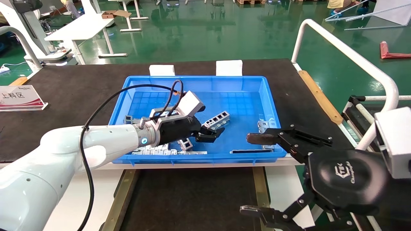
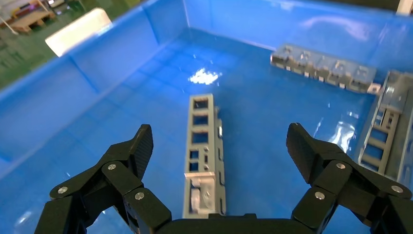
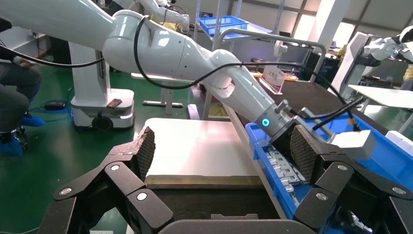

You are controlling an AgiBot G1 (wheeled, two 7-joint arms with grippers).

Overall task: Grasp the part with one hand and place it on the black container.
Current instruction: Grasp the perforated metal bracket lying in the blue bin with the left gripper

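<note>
The part [image 1: 217, 119] [image 2: 203, 146], a silver-grey ladder-like bracket with a row of rectangular openings, lies flat on the floor of the blue bin [image 1: 266, 106]. My left gripper [image 1: 208, 133] [image 2: 219, 139] hovers well above the part, open, with one finger on each side and neither touching it. The black container [image 1: 192, 199] [image 3: 209, 204], a matte black tray with brass rails [image 1: 123, 192], sits in front of the bin, below the table edge. My right gripper [image 1: 257, 175] [image 3: 221, 146] hangs open and empty over the container's right side.
More grey brackets lie in the bin [image 2: 324, 68] [image 2: 387, 126] [image 1: 154, 150]. A flat strip [image 1: 252, 150] rests by the bin's front wall. A white rail [image 1: 353, 57] curves along the right. A sign [image 1: 19, 98] stands at the far left.
</note>
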